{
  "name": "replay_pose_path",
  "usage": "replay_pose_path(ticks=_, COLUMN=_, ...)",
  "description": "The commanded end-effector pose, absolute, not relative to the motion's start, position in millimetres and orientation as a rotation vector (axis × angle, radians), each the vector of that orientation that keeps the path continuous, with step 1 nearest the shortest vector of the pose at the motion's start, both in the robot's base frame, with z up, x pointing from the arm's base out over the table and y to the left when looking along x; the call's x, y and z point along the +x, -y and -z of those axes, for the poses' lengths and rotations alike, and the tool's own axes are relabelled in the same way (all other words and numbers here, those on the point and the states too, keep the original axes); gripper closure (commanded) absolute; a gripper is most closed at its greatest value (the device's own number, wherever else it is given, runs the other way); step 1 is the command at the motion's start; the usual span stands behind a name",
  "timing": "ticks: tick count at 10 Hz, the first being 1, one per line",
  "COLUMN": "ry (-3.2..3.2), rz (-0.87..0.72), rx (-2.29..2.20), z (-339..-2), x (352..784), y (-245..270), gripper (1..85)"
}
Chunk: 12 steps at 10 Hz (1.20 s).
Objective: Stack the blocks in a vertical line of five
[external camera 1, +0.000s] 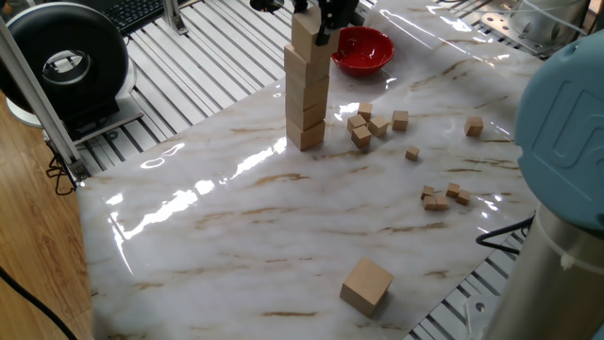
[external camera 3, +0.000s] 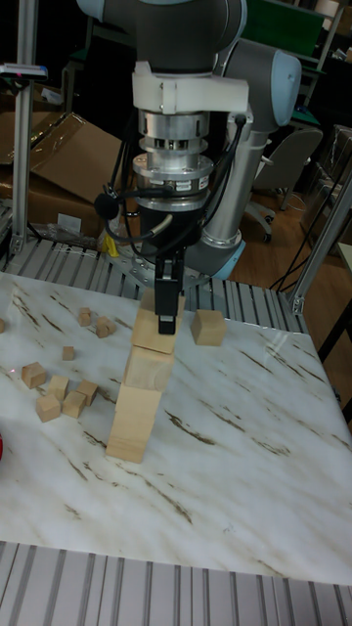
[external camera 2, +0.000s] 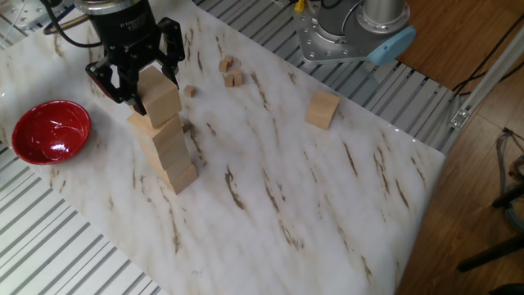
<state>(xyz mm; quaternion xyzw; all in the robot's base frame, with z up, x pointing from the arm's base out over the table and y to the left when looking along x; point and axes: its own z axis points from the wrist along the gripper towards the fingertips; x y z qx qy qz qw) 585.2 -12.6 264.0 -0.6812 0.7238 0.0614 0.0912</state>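
Note:
Several large tan blocks stand in a slightly uneven stack (external camera 1: 306, 94) (external camera 2: 170, 147) (external camera 3: 137, 411) on the marble table. The top block (external camera 1: 304, 30) (external camera 2: 160, 97) (external camera 3: 156, 335) rests on the one below, a little askew. My gripper (external camera 1: 316, 17) (external camera 2: 146, 78) (external camera 3: 166, 308) hangs straight above it, closed on it, with one finger on each side of that block's upper part. Another large block (external camera 1: 366, 285) (external camera 2: 322, 109) (external camera 3: 207, 327) lies alone near the table's edge by the arm's base.
A red bowl (external camera 1: 362, 49) (external camera 2: 49, 131) sits beyond the stack. Tiny wooden cubes lie scattered in clusters (external camera 1: 368, 127) (external camera 1: 444, 196) (external camera 2: 229, 70) (external camera 3: 59, 396). The arm's base (external camera 2: 352, 33) stands at the table's side, and slatted metal frames the tabletop.

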Motion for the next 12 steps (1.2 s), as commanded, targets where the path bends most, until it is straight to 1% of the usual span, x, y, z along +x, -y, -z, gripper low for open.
replay_pose_path(ticks=1, ry=-2.130, rz=-0.186, rx=-2.022, z=-264.6, x=587.5, y=8.6, gripper=40.0)
replay_pose_path(ticks=8, ry=-2.127, rz=-0.179, rx=-2.019, z=-262.0, x=589.5, y=6.8, gripper=40.0)
replay_pose_path(ticks=12, ry=-2.130, rz=-0.177, rx=-2.036, z=-265.8, x=587.3, y=15.9, gripper=40.0)
